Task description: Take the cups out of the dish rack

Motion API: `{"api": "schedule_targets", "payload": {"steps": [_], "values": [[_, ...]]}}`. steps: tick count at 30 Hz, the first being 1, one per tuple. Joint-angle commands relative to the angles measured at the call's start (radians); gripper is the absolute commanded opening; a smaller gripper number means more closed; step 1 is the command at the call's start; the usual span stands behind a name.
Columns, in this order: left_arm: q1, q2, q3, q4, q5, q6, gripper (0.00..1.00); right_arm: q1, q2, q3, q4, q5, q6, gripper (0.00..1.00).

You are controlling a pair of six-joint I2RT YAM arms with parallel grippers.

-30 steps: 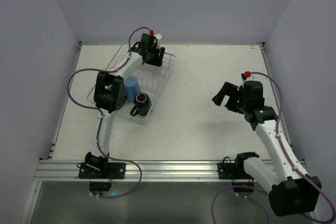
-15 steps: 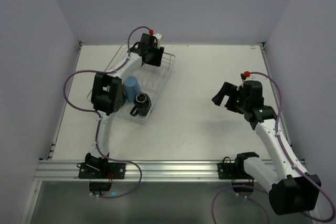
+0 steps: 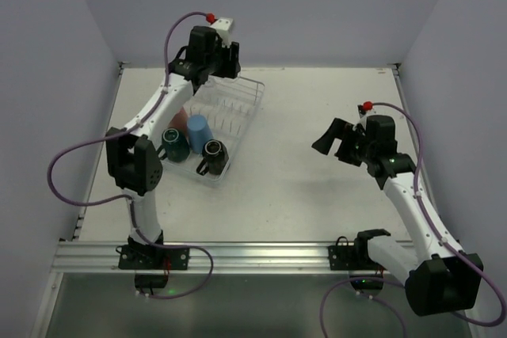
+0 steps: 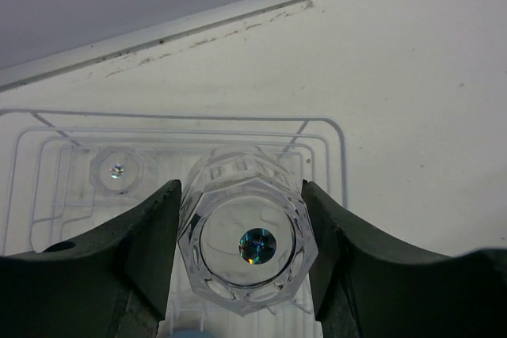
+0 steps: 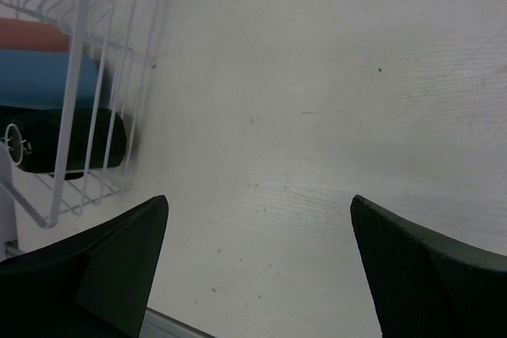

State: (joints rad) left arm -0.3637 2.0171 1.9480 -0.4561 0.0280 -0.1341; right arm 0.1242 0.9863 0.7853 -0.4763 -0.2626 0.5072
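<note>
My left gripper (image 3: 212, 59) is raised over the far end of the dish rack (image 3: 252, 105). In the left wrist view it (image 4: 240, 215) is shut on a small clear glass (image 4: 249, 239), whose base faces the camera, held above the rack (image 4: 333, 144). A second clear glass (image 4: 116, 170) stands in the rack. At the rack's near end are a salmon-pink tumbler (image 3: 181, 119), a light-blue tumbler (image 3: 197, 130), a dark teal mug (image 3: 173, 144) and a black mug (image 3: 212, 156). My right gripper (image 3: 333, 138) is open and empty above bare table, right of the rack.
The right wrist view shows the rack's wire side (image 5: 103, 77) at the left with the blue tumbler (image 5: 47, 81), pink tumbler (image 5: 32, 35) and black mug (image 5: 71, 144) behind it. Walls close the table at the back and sides. A metal rail (image 3: 253, 257) runs along the near edge.
My left gripper has risen from the rack's far end with the clear glass in it. The left elbow swung aside, uncovering the teal mug. The right arm barely moved.
</note>
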Motion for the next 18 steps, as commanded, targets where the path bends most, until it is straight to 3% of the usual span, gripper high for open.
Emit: {"api": "schedule_targets", "payload": {"steps": [1, 7, 11, 14, 18], "values": [[-0.006, -0.170, -0.098, 0.055, 0.148, -0.068, 0.00, 0.002, 0.025, 0.063, 0.108, -0.170, 0.060, 0.99], [-0.006, -0.412, -0.441, 0.339, 0.400, -0.199, 0.00, 0.002, 0.089, 0.058, 0.298, -0.404, 0.267, 0.98], [-0.007, -0.547, -0.677, 0.688, 0.619, -0.286, 0.00, 0.002, 0.141, 0.040, 0.476, -0.512, 0.491, 0.96], [-0.011, -0.638, -0.852, 0.935, 0.732, -0.358, 0.00, 0.002, 0.181, 0.011, 0.643, -0.576, 0.655, 0.93], [-0.017, -0.718, -0.975, 1.088, 0.805, -0.394, 0.00, 0.005, 0.232, -0.029, 0.820, -0.650, 0.845, 0.85]]}}
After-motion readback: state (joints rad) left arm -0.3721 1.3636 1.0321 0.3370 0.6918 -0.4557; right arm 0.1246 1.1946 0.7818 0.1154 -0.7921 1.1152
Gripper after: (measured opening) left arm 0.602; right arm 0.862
